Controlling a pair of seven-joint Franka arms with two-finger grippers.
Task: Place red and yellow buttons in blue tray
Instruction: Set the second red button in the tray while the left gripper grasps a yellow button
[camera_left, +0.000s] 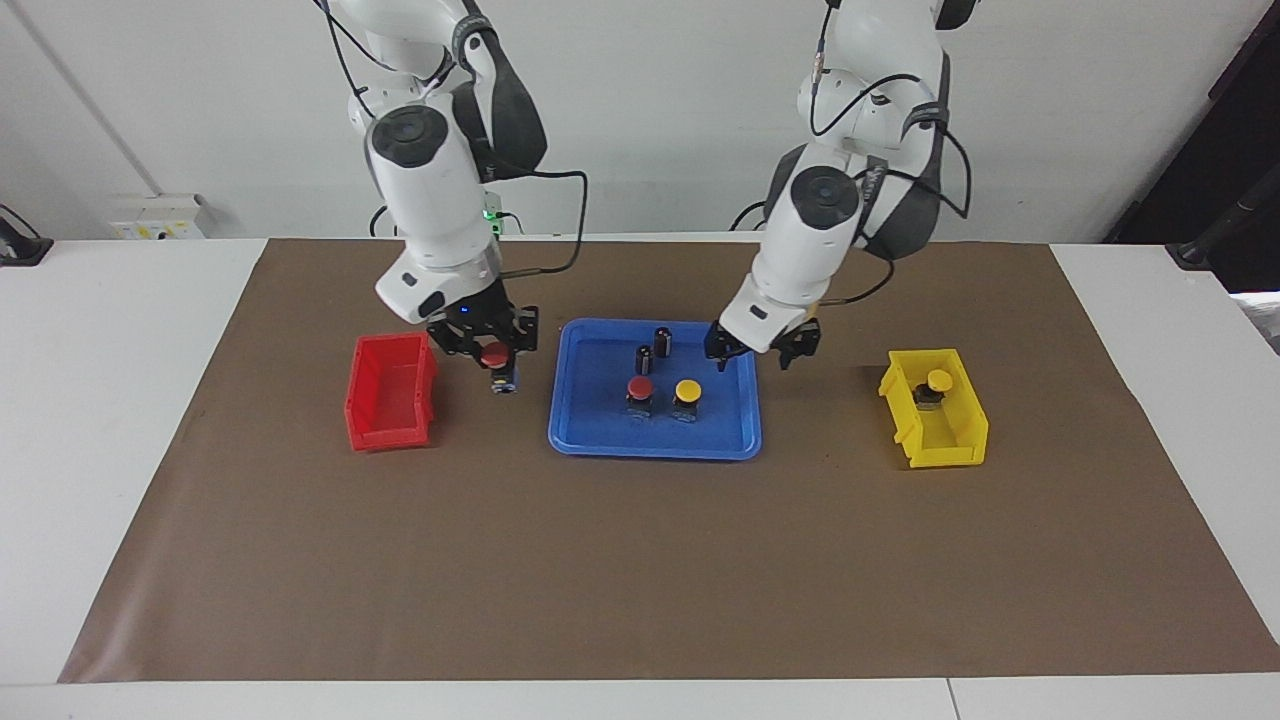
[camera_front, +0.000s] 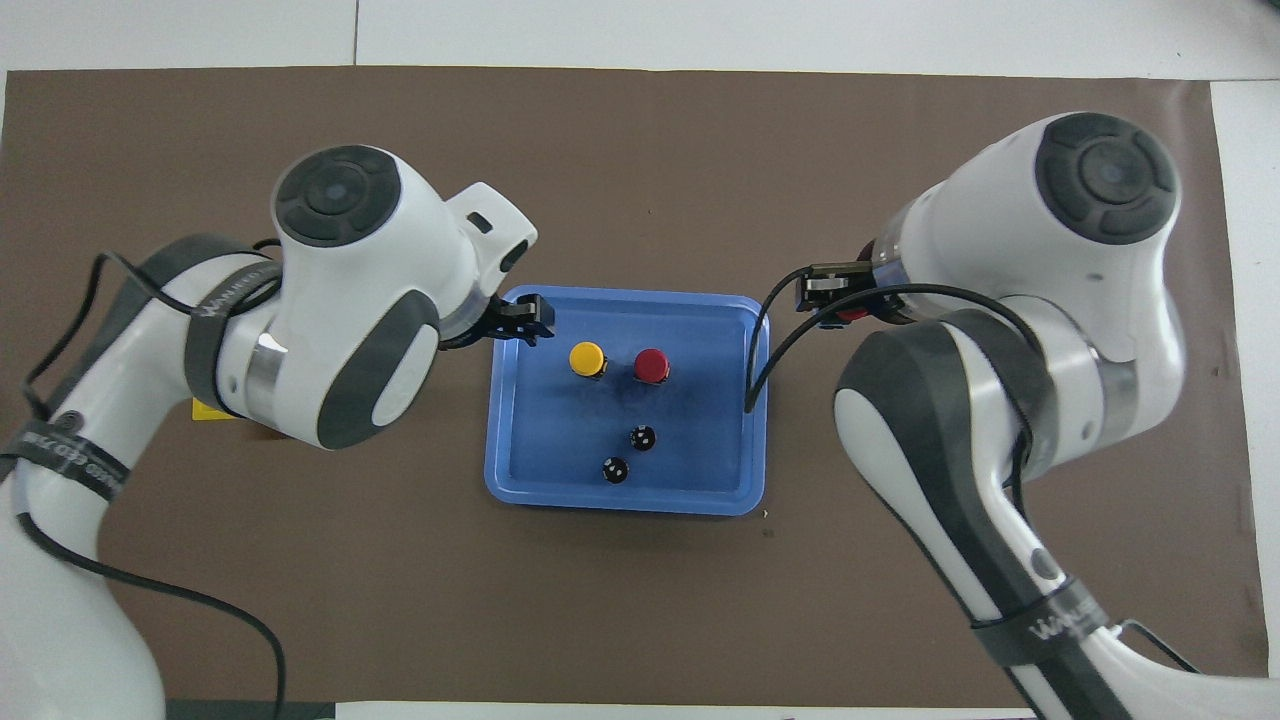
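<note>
The blue tray (camera_left: 600, 420) (camera_front: 700, 440) lies mid-table. On it stand a red button (camera_left: 640, 388) (camera_front: 651, 365) and a yellow button (camera_left: 687, 391) (camera_front: 587, 359), side by side. My left gripper (camera_left: 755, 352) (camera_front: 525, 320) hangs open and empty over the tray's edge toward the left arm's end. My right gripper (camera_left: 494, 350) (camera_front: 832, 296) is shut on a second red button (camera_left: 504, 378), held in the air over the mat between the red bin (camera_left: 392, 392) and the tray. Another yellow button (camera_left: 938, 381) sits in the yellow bin (camera_left: 935, 420).
Two dark capless cylinders (camera_left: 644, 358) (camera_left: 662, 340) stand in the tray nearer to the robots than the two buttons. A brown mat (camera_left: 640, 560) covers the table. In the overhead view the arms hide the red bin and most of the yellow bin.
</note>
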